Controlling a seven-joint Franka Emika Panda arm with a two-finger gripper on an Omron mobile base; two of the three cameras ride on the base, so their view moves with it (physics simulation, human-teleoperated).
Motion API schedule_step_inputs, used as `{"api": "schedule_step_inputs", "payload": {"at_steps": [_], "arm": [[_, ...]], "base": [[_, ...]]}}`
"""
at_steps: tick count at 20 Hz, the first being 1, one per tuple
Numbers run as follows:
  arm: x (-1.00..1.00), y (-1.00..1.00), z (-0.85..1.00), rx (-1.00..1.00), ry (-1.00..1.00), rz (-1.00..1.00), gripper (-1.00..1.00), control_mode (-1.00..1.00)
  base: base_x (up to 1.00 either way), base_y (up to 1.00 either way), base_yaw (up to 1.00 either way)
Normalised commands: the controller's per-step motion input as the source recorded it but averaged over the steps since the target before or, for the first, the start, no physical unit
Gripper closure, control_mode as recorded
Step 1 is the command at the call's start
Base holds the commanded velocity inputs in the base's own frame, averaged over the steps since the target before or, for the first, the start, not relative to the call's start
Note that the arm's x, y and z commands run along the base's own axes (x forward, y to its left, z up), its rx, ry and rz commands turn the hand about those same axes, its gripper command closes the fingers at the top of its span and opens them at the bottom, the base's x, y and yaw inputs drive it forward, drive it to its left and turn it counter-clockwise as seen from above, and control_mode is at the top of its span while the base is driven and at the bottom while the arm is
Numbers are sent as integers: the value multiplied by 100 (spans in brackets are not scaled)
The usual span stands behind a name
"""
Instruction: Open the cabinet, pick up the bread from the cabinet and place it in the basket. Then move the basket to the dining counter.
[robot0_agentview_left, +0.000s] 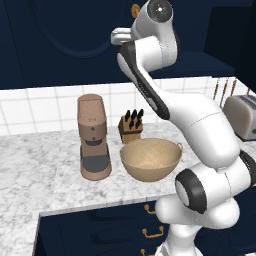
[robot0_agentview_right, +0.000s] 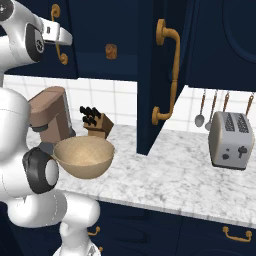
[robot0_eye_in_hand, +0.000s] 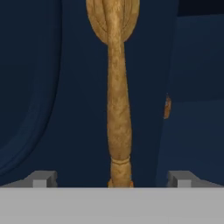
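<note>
**Claw spread at left door handle, bread on shelf**

Claw (robot0_eye_in_hand: 112, 179) spread wide, fingertips (robot0_eye_in_hand: 41, 178) either side of a brass handle (robot0_eye_in_hand: 117, 109), nothing pinched. The handle belongs to the navy cabinet (robot0_agentview_right: 107, 30)'s left door, which sits closed between claw and interior. Right door (robot0_agentview_right: 165, 75) stands swung open, edge-on over the counter (robot0_agentview_right: 175, 175), its own curved handle (robot0_agentview_right: 170, 75) facing out. Bread (robot0_agentview_right: 111, 51): one small brown lump on the cabinet shelf, seen through the open side.

Below on counter: one tan basket (robot0_agentview_left: 150, 159), near the front edge. One brown coffee machine (robot0_agentview_left: 93, 137) just left of it, one knife block (robot0_agentview_left: 131, 126) behind. One toaster (robot0_agentview_right: 230, 140) well to the right, four utensils (robot0_agentview_right: 200, 110) hanging on tile above it.
</note>
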Motion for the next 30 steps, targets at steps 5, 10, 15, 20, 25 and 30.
{"api": "schedule_step_inputs", "payload": {"at_steps": [5, 10, 15, 20, 25, 30], "arm": [[46, 1, -2, 0, 0, 0, -100, -100], [49, 0, -12, 0, 0, 0, -100, -100], [57, 15, -38, 0, -8, 0, 100, -100], [75, 37, -45, 0, -4, 2, 100, -100], [58, 79, -27, 0, 0, 9, 100, -100], [-21, 100, -1, -1, -1, 12, 100, -100]], "base": [[0, 0, 0], [0, 0, 0], [0, 0, 0], [0, 0, 0], [0, 0, 0], [0, 0, 0]]}}
